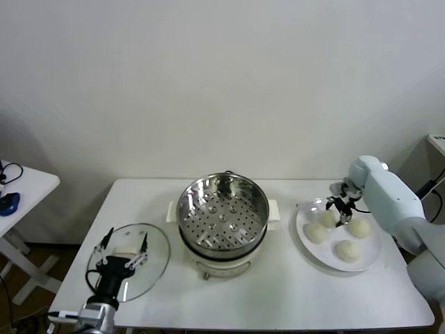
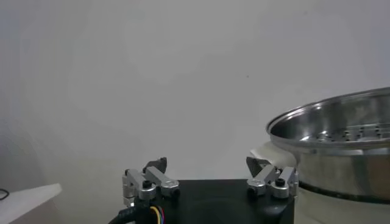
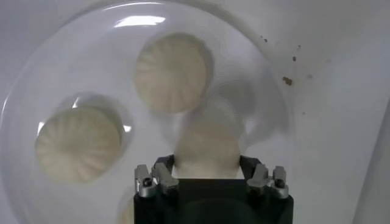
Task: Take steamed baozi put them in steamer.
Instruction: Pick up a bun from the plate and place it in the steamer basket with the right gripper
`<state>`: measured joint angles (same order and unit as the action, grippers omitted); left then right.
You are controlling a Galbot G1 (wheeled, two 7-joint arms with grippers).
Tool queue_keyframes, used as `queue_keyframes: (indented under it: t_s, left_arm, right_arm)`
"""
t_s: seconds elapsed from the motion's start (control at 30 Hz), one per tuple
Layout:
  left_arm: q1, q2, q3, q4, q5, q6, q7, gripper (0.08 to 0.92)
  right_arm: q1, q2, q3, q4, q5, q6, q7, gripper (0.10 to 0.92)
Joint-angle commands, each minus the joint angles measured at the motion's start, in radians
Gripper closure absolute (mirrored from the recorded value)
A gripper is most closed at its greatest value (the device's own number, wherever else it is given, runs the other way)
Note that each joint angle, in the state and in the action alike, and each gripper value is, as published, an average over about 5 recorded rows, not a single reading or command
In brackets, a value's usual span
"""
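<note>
Four cream-white baozi lie on a white plate (image 1: 306, 245) at the right. My right gripper (image 1: 340, 213) is over the plate, shut on one baozi (image 3: 207, 145) that sits between its fingertips; the same bun shows in the head view (image 1: 328, 218). The others lie loose around it (image 1: 315, 234), (image 1: 359, 227), (image 1: 348, 251); two show in the right wrist view (image 3: 170, 72), (image 3: 78, 145). The steel steamer (image 1: 222, 209) with its perforated tray stands empty mid-table. My left gripper (image 1: 125, 249) is open and idle at the front left, above the glass lid.
A round glass lid (image 1: 154, 259) lies flat left of the steamer. The steamer rim (image 2: 341, 122) shows beside my left gripper (image 2: 210, 171). A small white side table (image 1: 28, 188) with a blue object stands at the far left.
</note>
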<state>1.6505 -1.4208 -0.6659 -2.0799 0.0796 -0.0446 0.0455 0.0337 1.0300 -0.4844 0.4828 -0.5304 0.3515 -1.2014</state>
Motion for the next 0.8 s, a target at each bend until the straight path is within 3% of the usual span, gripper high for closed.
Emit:
queue_keyframes:
  t_s: [0.03,0.43,0.8]
  left_arm:
    - [0.0,-0.001,0.0,-0.001,0.0,0.001,0.0,0.177]
    - [0.007,-0.004,0.0,-0.019,0.004,0.003,-0.002,0.177]
    - [0.021,-0.01,0.002,-0.034,0.015,0.004,0.001,0.177]
  right_arm:
    - [0.014,-0.022,-0.055,0.06,0.073,-0.005,-0.005,0.312]
    - [0.252,-0.161,-0.42,0.468,0.434,-0.086,-0.042,0.312]
    - [0.571,-0.118,-0.598,0.699,0.526,0.015,-0.071,0.306]
